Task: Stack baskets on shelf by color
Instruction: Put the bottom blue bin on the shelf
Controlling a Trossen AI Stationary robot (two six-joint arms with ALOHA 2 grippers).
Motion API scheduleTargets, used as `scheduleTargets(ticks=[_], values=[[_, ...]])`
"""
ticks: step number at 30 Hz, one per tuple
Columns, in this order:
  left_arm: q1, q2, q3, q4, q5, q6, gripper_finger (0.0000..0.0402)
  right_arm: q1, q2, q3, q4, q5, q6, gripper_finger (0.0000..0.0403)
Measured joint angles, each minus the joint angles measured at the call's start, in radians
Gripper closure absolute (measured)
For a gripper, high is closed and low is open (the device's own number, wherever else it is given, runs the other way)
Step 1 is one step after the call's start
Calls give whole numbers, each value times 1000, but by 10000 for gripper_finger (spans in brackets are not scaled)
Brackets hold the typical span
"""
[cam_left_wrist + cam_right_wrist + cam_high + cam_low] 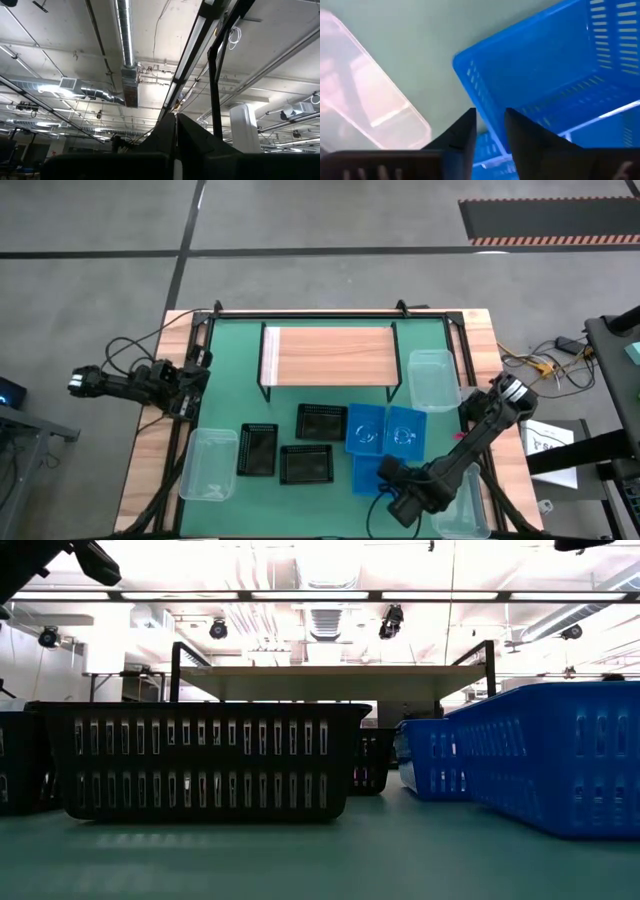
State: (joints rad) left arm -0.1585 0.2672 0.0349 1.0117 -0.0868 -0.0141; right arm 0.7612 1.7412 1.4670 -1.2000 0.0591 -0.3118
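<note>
Three blue baskets [383,442] sit near the table's front right, three black ones [290,448] to their left, clear ones [432,378] at both sides. Shelf [328,356] stands at the back, bare. Right gripper [490,131] straddles the front blue basket's [555,85] wall, fingers parted, not clamped. Left gripper [176,131] rests clenched at the table's left edge.

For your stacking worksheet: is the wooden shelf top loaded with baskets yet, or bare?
Bare. In the high view the shelf shows only wood grain, while the baskets all sit on the green table.
</note>
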Motion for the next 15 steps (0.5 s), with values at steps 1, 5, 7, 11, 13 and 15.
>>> scheduleTargets(ticks=[1,5,7,11,13,15], values=[[0,1,0,1,0,0,402,0,1,0,-1,2,-25,292],[0,5,0,0,0,-1,402,-2,16,-5,1,7,-123,266],[0,8,0,0,0,-1,402,-2,27,-11,2,4,-144,259],[0,8,0,0,0,-1,402,-6,42,-17,1,3,-172,255],[0,8,0,0,0,-1,402,-8,48,-19,3,2,-185,255],[0,8,0,0,0,-2,402,-11,50,-22,7,2,-208,255]])
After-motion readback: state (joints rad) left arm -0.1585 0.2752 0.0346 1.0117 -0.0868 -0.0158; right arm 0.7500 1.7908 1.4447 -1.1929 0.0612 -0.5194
